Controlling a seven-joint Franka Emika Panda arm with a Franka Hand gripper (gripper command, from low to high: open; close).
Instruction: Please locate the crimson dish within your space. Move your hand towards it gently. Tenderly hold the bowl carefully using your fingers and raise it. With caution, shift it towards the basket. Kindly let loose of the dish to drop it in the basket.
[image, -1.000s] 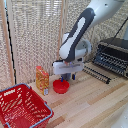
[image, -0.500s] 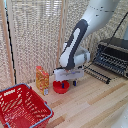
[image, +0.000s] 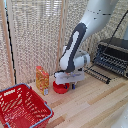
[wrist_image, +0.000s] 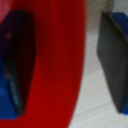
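At the exterior view's left, the basket (image: 22, 106) sits on the wooden table (image: 95, 107), nothing visible inside it; just beyond it stands an orange carton (image: 42, 78) against the slatted screen (image: 35, 35); beside the carton, toward the middle of the view, the crimson dish (image: 60, 88) rests on the tabletop under the hand (image: 68, 82), which hangs at the end of the white arm and is low over the bowl; at the exterior view's right, a black toaster oven (image: 111, 55) stands well apart from the action. The wrist view shows the jaws apart, one dark finger (wrist_image: 15, 65) inside the dish's red wall and the other finger (wrist_image: 112, 60) outside it, the rim between them but not pinched. The step in hand appears to be the grasp; the next move likely calls for a gentle closing on the rim, then a straight lift and a carry across to the basket.
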